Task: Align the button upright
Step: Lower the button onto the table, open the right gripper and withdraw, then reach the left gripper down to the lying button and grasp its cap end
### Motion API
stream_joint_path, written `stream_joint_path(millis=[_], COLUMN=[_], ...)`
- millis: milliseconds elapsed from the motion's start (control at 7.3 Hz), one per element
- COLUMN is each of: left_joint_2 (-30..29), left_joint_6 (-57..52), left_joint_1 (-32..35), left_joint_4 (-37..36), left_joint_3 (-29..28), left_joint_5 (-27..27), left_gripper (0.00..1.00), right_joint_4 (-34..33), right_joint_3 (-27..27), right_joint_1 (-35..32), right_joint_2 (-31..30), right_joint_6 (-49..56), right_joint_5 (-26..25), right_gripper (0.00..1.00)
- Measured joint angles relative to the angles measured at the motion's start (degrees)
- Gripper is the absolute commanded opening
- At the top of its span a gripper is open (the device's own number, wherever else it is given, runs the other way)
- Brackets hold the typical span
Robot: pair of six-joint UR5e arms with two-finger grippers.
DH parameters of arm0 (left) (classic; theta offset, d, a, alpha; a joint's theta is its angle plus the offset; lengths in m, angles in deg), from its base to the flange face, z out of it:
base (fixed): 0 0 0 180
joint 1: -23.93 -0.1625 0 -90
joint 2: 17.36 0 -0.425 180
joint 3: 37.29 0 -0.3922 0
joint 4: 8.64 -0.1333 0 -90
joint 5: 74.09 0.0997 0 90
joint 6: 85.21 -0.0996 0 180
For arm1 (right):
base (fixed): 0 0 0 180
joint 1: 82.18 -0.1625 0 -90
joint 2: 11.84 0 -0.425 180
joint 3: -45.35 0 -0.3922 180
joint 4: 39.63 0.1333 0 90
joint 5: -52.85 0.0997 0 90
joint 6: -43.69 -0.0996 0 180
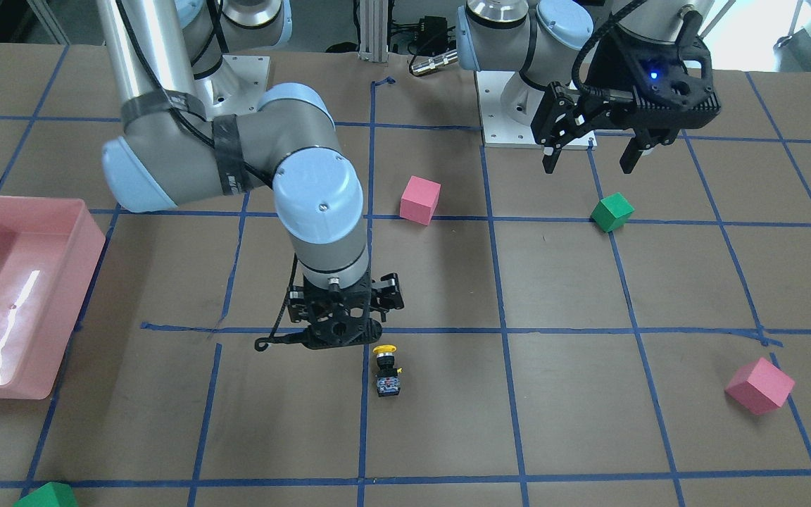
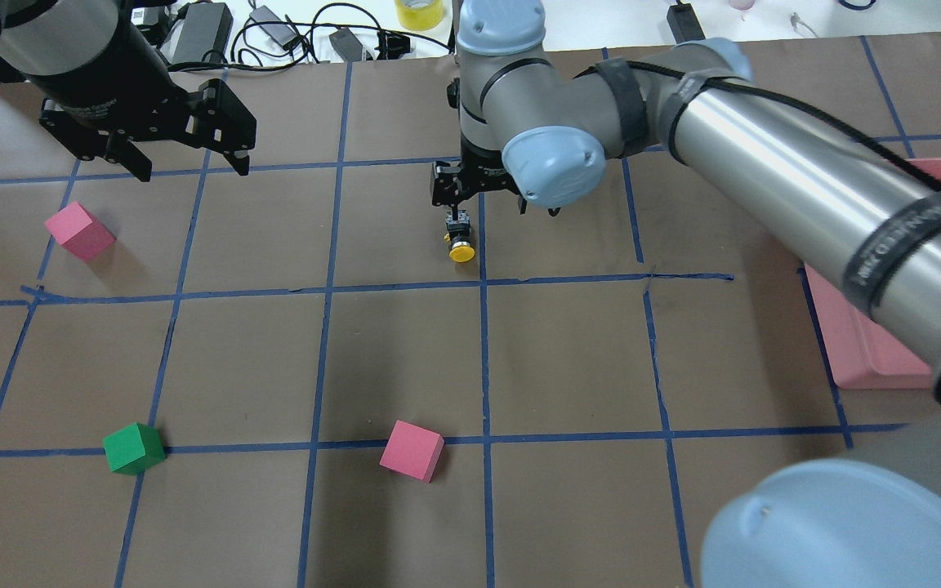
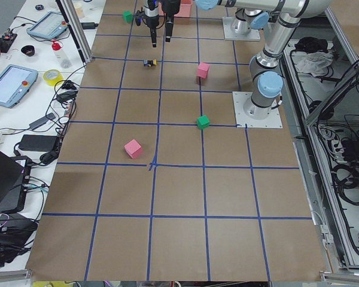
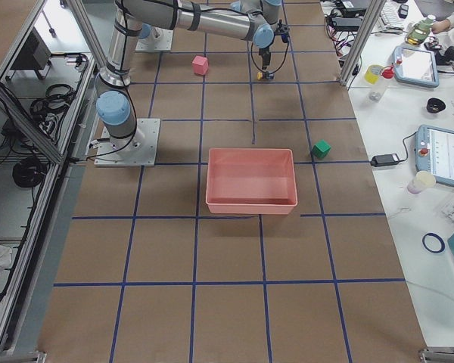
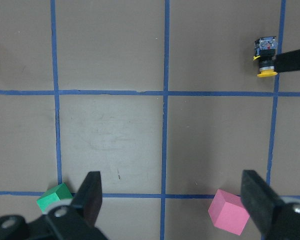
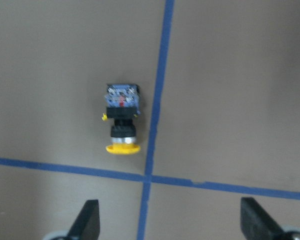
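Note:
The button [image 1: 386, 371] lies on its side on the brown table beside a blue tape line, with its yellow cap towards the robot's base. It also shows in the overhead view [image 2: 460, 238] and in the right wrist view [image 6: 122, 122]. My right gripper [image 6: 172, 225] is open and empty. It points down and hovers above the table close by the button [image 2: 470, 198], with the button outside its fingers [image 6: 90, 222]. My left gripper [image 1: 588, 160] is open and empty, held high near its base and far from the button [image 5: 266, 55].
Two pink cubes [image 1: 420, 200] [image 1: 759, 385] and a green cube [image 1: 612, 212] lie on the table. Another green cube [image 1: 46, 495] sits at the front edge. A pink bin [image 1: 18, 296] stands on the right arm's side.

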Motion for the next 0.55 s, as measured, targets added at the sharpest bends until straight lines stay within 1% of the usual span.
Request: stream_joint_path(millis=[137, 274, 411, 548], left_joint_2=[0.17, 0.43, 0.60, 0.71], left_joint_6=[0.13, 0.32, 0.58, 1.10], left_joint_1=[0.08, 0.18, 0.33, 0.74], left_joint_4=[-0.17, -1.00, -2.85, -5.86], left_joint_3=[0.47, 1.31, 2.54, 4.39], left_joint_5=[-0.11, -0.24, -0.35, -0.38], left_gripper=[1.00, 1.00, 1.00, 0.99], right_joint_4=[3.09, 7.78, 12.71, 15.75], right_joint_3=[-2.02, -3.48, -4.16, -4.46], right_joint_1=[3.68, 7.43, 10.62, 12.84], right_joint_2=[-5.17, -10.59, -15.87, -19.76], right_joint_6=[5.45, 12.78, 19.28, 23.61], right_joint_5=[-0.07, -0.48, -1.89, -4.61], right_gripper=[1.00, 1.00, 1.00, 1.00])
